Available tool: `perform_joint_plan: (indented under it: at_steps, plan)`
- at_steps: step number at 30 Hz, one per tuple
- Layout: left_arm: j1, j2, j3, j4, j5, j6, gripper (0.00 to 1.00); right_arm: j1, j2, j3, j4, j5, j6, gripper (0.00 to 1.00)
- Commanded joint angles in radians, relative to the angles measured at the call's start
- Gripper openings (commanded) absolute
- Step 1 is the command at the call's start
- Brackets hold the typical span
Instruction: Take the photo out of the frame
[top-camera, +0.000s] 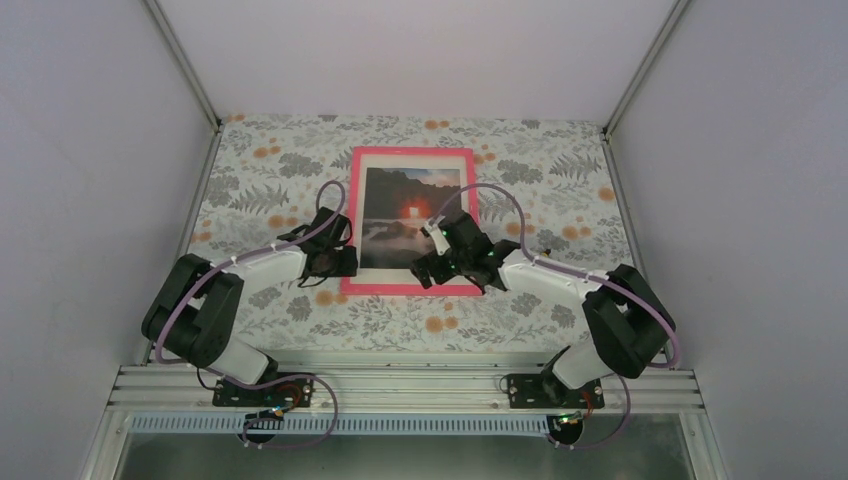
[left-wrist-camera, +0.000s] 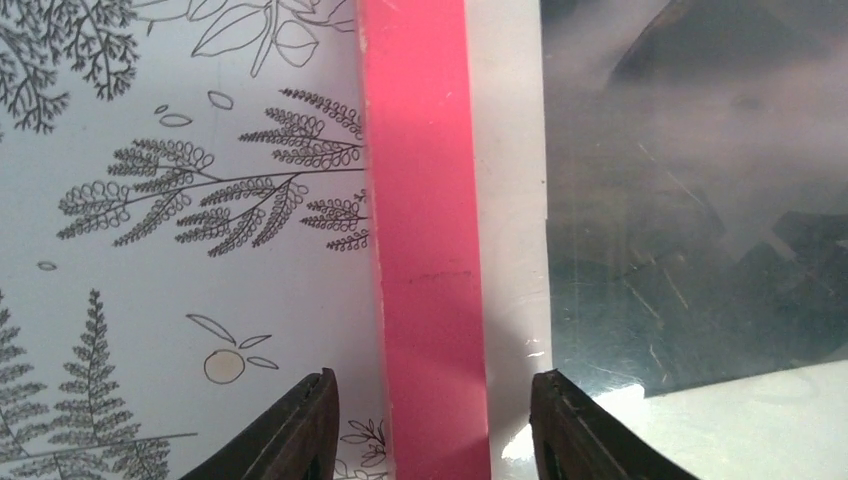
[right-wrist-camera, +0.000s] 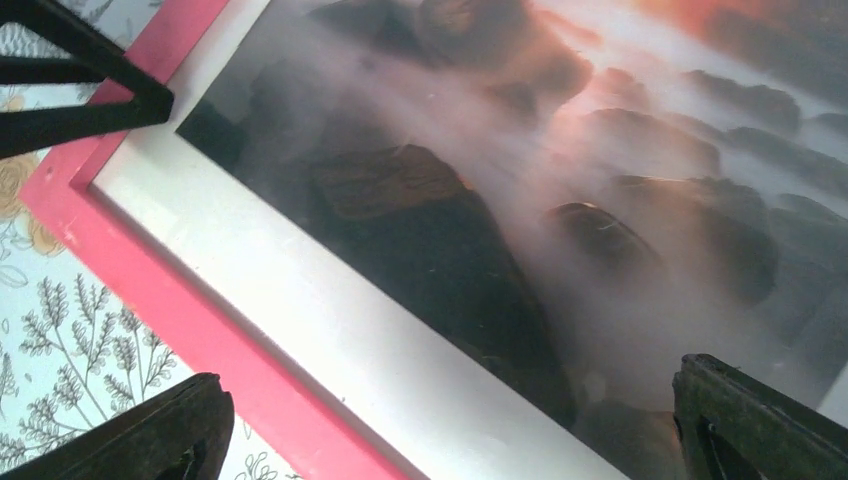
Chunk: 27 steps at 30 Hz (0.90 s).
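The pink frame (top-camera: 412, 151) lies face up on the floral tablecloth, with the photo (top-camera: 405, 205) inside it showing a red sun over dark cloud. My left gripper (top-camera: 340, 262) sits at the frame's left rail near the front corner. In the left wrist view its jaws (left-wrist-camera: 433, 425) straddle the pink rail (left-wrist-camera: 420, 200), with a gap on each side and nothing gripped; the photo (left-wrist-camera: 690, 180) lies to the right. My right gripper (top-camera: 455, 277) hovers wide open over the frame's front right part, one finger outside the pink rail (right-wrist-camera: 270, 400), the other above the photo (right-wrist-camera: 560, 180).
The floral tablecloth (top-camera: 280, 170) covers the table around the frame. Grey enclosure walls stand on the left, right and back. A black part of the left gripper (right-wrist-camera: 80, 90) shows at the top left of the right wrist view.
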Motion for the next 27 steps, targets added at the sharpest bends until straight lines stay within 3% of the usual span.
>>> perform_joint_plan:
  at_steps: [1, 13, 21, 27]
  plan:
    - [-0.008, 0.012, 0.016, 0.026, -0.006, 0.003, 0.47, 0.046, -0.002, -0.014, 0.033, 0.049, -0.055, 1.0]
    - [-0.018, 0.01, 0.033, 0.006, -0.018, 0.0, 0.18, 0.159, 0.009, -0.008, 0.037, 0.127, -0.135, 1.0]
    - [-0.024, -0.046, 0.079, -0.06, -0.047, 0.001, 0.13, 0.271, 0.01, -0.008, 0.039, 0.228, -0.185, 1.0]
    - [-0.026, -0.099, 0.112, -0.109, -0.068, 0.004, 0.12, 0.394, 0.031, 0.003, 0.019, 0.389, -0.209, 1.0]
